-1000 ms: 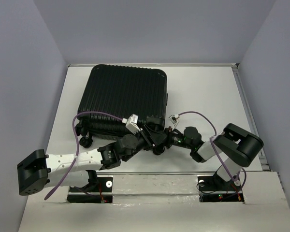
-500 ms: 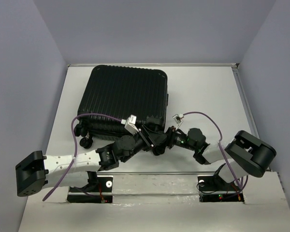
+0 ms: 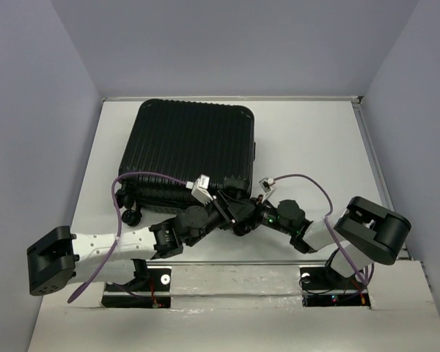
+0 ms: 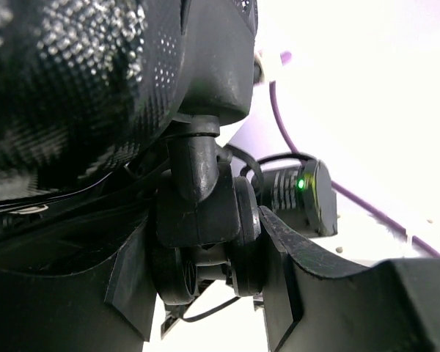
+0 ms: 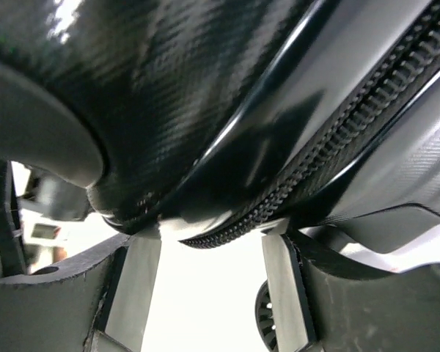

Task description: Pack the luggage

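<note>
The luggage (image 3: 191, 150), flat on the table's (image 3: 308, 139) far left, is clamped at its caster wheel (image 4: 198, 213) by the left gripper (image 4: 205, 249); the right gripper's (image 5: 209, 249) hold at the zipper (image 5: 337, 147) cannot be told, and the zipper's pull is judged to be needed next.

Worktop (image 3: 308, 139): white. Carries one item: black ribbed hard-shell suitcase (image 3: 187, 147), closed, lying flat on worktop's far-left part; caster wheel (image 3: 130, 217) at near-left corner.
</note>
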`<act>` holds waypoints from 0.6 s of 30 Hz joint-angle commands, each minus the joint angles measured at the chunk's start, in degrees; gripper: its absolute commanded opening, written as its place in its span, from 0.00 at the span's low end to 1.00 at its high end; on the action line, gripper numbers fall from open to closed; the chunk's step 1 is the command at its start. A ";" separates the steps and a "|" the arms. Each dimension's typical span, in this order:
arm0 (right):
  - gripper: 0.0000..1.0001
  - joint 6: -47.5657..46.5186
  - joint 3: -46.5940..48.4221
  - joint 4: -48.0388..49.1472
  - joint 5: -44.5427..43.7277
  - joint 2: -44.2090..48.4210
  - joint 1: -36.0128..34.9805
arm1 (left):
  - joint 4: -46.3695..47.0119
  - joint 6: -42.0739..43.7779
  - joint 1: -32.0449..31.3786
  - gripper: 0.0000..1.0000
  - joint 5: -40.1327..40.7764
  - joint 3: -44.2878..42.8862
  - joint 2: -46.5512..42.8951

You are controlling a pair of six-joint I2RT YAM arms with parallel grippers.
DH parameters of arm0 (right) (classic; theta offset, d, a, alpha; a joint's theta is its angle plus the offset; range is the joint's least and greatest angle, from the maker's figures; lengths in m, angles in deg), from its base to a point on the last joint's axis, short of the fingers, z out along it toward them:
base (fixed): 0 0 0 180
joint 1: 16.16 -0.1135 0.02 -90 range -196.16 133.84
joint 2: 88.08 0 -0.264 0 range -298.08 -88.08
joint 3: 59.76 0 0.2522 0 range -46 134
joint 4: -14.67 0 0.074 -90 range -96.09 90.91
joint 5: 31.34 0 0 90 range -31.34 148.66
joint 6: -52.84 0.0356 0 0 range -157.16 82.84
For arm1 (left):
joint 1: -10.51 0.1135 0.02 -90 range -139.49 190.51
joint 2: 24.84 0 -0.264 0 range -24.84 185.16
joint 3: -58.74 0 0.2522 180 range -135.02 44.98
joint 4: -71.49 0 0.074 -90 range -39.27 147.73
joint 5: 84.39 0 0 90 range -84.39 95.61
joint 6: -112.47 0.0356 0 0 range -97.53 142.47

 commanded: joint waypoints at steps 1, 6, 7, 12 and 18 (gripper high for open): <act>0.57 -9.67 2.98 16.83 -12.32 5.12 -5.19 | 14.75 -0.95 -1.72 0.06 -4.99 -2.32 0.37; 0.55 -11.61 2.45 14.38 -18.30 9.42 -6.42 | 14.75 -1.48 -2.07 0.06 -2.09 -1.36 -1.03; 0.54 -12.05 2.63 13.41 -18.57 9.95 -6.42 | 14.66 -1.48 -2.16 0.06 -1.39 -1.01 -1.21; 0.51 -12.93 3.42 12.88 -21.12 10.40 -8.27 | 14.66 -2.71 -2.25 0.06 0.28 0.40 -1.38; 0.42 -12.93 2.72 19.28 -25.16 7.94 -9.41 | 14.66 -3.50 -2.69 0.06 2.03 1.19 -2.00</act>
